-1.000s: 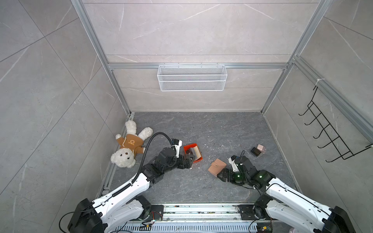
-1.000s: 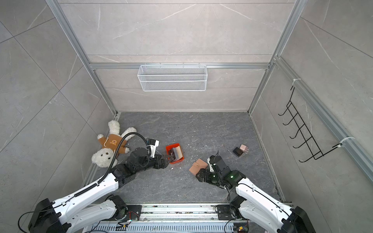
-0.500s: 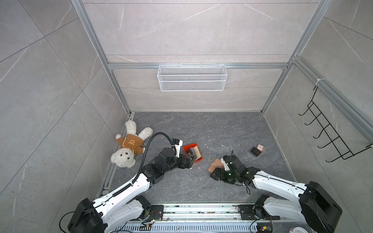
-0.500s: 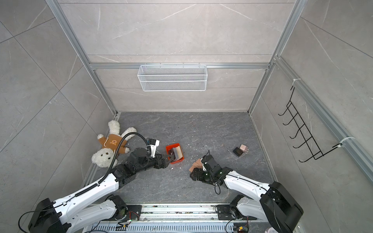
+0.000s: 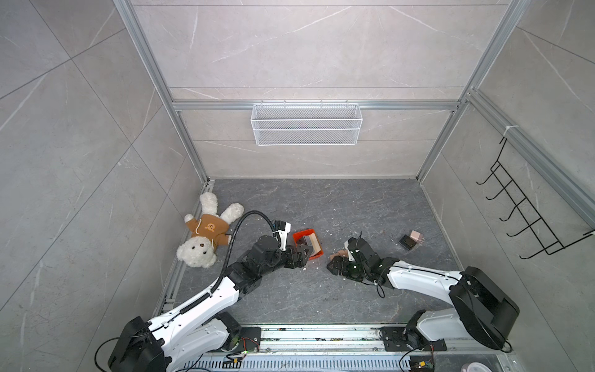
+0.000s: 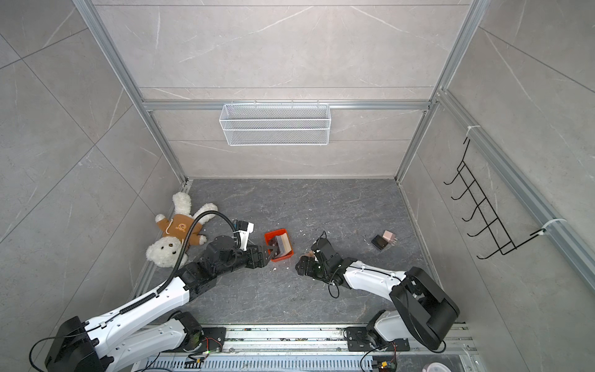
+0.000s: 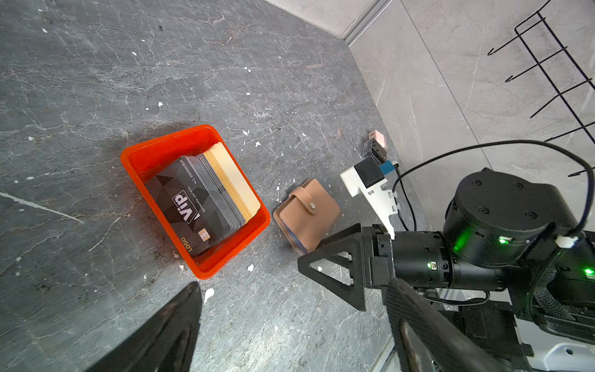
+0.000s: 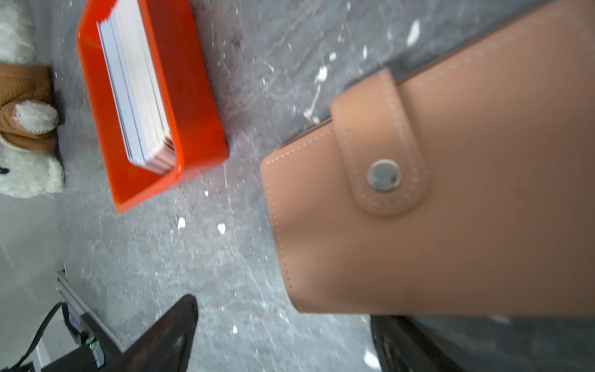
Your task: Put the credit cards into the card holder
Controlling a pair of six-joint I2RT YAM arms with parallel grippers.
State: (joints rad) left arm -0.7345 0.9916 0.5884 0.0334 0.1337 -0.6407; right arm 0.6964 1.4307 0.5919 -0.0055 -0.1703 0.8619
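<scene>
Right gripper [image 8: 289, 328] has swung toward the lower-centre tan leather card holder [image 8: 467, 209], fingers spread to grasp; left gripper [image 5: 306, 252] spread beside stacked black credit cards [image 7: 193, 206].

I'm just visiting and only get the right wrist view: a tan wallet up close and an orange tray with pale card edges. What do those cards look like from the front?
Observer: In the left wrist view, the front one of the credit cards is black with white "VIP" lettering.
Operator: Where is the other arm?
Observer: In a top view, the left gripper is right beside the orange tray, fingers open.
Operator: Anything else lying around?
Observer: A small black-and-pink block pair lies by itself, well to the right of the tray.
</scene>
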